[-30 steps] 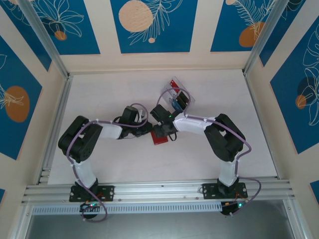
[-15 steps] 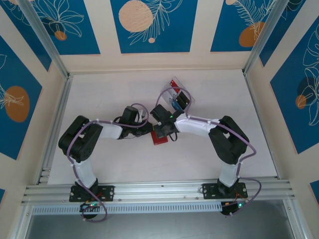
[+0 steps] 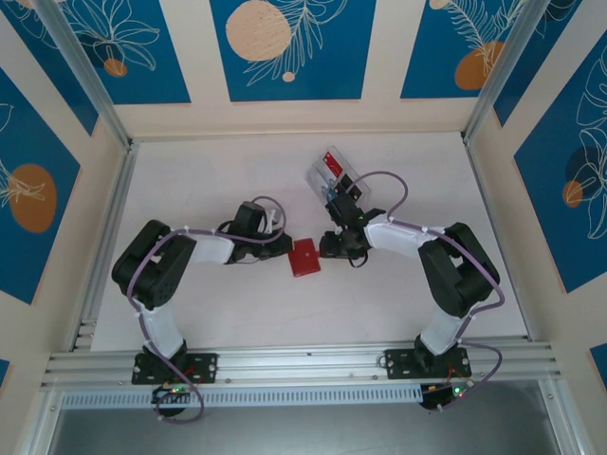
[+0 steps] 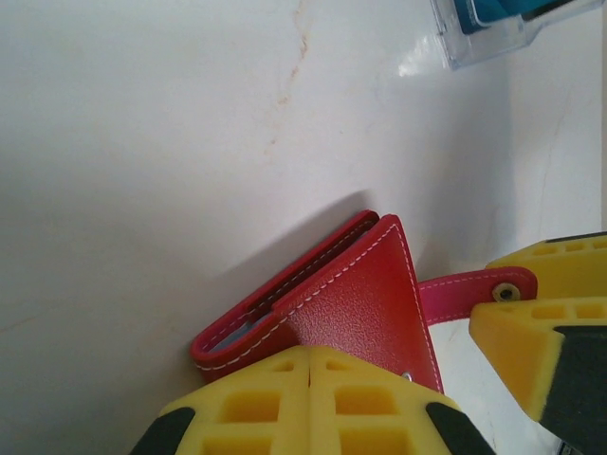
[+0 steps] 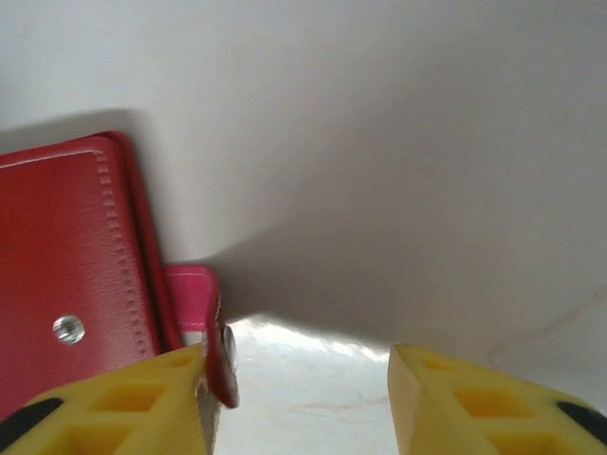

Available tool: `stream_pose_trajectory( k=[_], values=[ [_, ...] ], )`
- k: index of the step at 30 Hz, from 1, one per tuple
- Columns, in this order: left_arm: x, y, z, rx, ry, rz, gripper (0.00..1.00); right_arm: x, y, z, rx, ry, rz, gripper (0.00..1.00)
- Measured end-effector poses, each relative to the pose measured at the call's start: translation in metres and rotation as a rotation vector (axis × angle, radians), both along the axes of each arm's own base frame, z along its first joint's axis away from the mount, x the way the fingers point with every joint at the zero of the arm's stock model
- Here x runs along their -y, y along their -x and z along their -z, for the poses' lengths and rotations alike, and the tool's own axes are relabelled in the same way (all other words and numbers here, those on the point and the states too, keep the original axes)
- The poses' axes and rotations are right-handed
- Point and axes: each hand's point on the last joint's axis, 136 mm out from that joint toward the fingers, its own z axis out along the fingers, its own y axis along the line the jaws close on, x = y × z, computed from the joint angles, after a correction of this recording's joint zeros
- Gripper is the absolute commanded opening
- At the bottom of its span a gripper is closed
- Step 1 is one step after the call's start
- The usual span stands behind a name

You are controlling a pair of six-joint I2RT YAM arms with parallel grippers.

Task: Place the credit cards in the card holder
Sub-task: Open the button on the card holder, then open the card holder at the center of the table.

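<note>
mid-table, left gripper (image 4: pixel 310 368): yellow fingers pressed flat together, tips at the near edge of the card holder (image 3: pixel 305 257); contact hidden, cannot tell. the card holder lies folded on the white table (image 3: pixel 209 180) between the two grippers, one side lifted slightly, grey lining showing in the gap. right gripper (image 5: pixel 299 384) just beside it on the right, fingers spread apart, nothing pinched; the pink snap tab (image 5: pixel 194 296) sticks out against its left finger. farther back, a clear tray (image 3: pixel 318 180) holds the credit cards (image 3: pixel 331 161), red and dark, upright.
</note>
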Motion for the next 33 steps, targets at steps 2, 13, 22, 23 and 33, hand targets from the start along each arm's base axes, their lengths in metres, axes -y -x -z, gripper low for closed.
stream_pose_trajectory(
  k=[2,13,22,23,33],
  values=[
    [0.003,0.004,0.0,-0.004,-0.002,0.016,0.0,0.0,0.001,-0.01,0.045,0.026,-0.001,0.41],
    [0.005,0.006,0.0,-0.001,-0.014,0.037,0.0,-0.076,-0.021,-0.091,0.179,-0.157,-0.123,0.0],
    [0.005,0.006,0.0,-0.005,-0.018,0.037,0.0,-0.058,-0.009,-0.008,-0.039,-0.065,-0.088,0.0],
    [0.005,0.006,0.0,-0.005,-0.018,0.037,0.0,-0.053,-0.01,-0.006,-0.043,-0.06,-0.076,0.0],
    [0.005,0.006,0.0,0.0,-0.02,0.042,0.0,-0.03,-0.008,0.005,-0.071,-0.019,-0.021,0.0]
  ],
)
